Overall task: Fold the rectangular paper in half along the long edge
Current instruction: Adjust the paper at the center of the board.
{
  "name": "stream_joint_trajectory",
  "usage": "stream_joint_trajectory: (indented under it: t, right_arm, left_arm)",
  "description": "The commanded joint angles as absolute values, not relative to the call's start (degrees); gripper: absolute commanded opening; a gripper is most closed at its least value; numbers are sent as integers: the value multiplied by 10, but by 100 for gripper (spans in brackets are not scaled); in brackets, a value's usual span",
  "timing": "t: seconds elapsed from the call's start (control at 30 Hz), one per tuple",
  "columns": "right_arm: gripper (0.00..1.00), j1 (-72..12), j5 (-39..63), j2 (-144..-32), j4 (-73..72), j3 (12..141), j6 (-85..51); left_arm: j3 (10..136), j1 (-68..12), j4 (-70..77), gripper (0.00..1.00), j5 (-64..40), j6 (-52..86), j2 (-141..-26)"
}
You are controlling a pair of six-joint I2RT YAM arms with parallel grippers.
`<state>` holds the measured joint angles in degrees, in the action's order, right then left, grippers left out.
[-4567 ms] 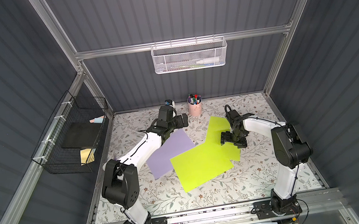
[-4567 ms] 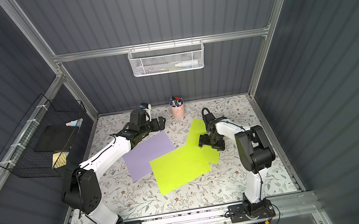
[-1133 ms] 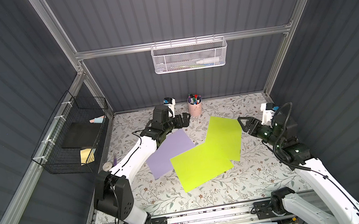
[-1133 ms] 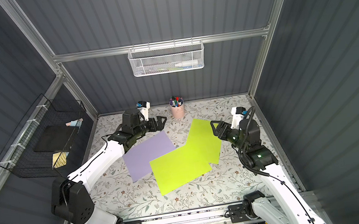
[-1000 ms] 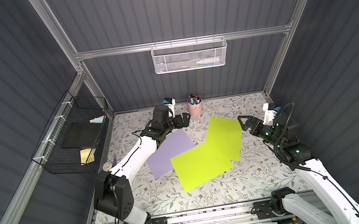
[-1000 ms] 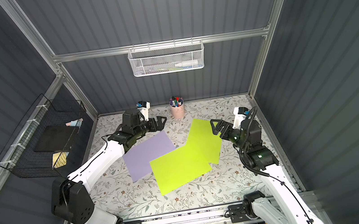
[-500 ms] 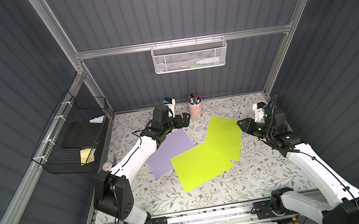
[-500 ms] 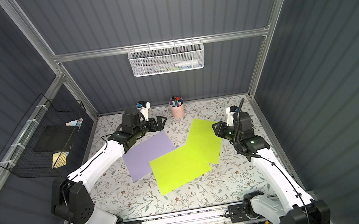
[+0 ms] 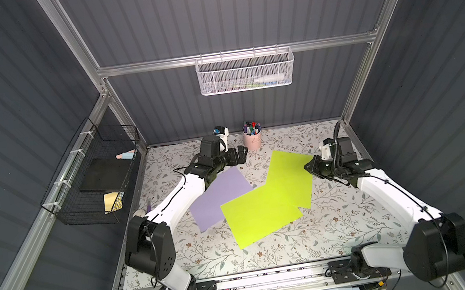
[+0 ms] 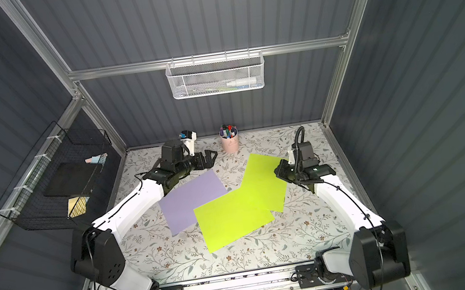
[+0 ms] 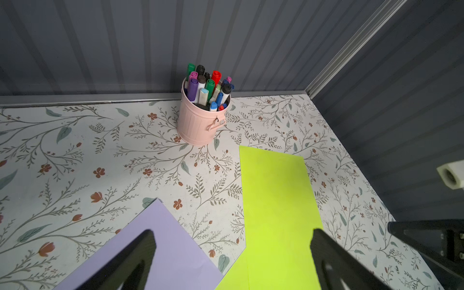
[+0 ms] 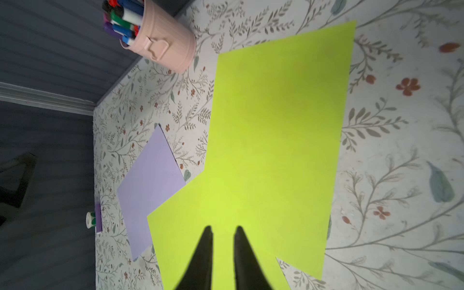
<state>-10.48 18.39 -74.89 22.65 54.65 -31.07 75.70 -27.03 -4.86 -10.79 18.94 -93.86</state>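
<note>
Three sheets are seen on the floral table (image 9: 342, 222) in both top views: a narrow lime-green sheet (image 9: 290, 174) right of centre, a wider lime-green sheet (image 9: 258, 212) below and left of it, and a purple sheet (image 9: 219, 196) further left. The two lime sheets overlap, and which lies on top cannot be told. The narrow lime-green sheet is taken to be the task's paper, since the right gripper (image 9: 309, 167) is placed at it. Its long axis runs nearly top to bottom of the frame, the lower end leaning slightly left. It lies flat, with no crease to be seen.

The right gripper is held at the sheet's right long edge, in its upper half, pointing left across the paper. In the right wrist view its jaws are seen a narrow gap apart above the lime surface, with nothing between them. Whether the tips touch the paper cannot be told. The left gripper (image 9: 241, 153) is spread wide and empty. It hovers in the upper middle of the frame, between the purple sheet's top corner and the pink marker cup (image 9: 252, 140), apart from the narrow sheet's left long edge.

The paper thus lies leftward of the right gripper, which is much the nearer. It is judged that the right long edge must be pinched and carried left across the short width onto the opposite long edge, so that the crease runs with the long axis.
</note>
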Motion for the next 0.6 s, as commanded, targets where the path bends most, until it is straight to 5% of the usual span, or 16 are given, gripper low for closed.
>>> stream_joint_trajectory:
  t: [0.0,0.27,0.57]
  right_arm:
    - [44,-104,222,-786,257,560,-302]
    - [89,-112,236,-867,253,557,-293]
    - [87,-156,218,-967,275,594,-279]
  left_arm:
    - [788,-272,-59,99,-131,202,-967]
    - [807,-274,-75,99,-158,208,-1021]
    - [834,-286,-93,99,-169,208,-1067]
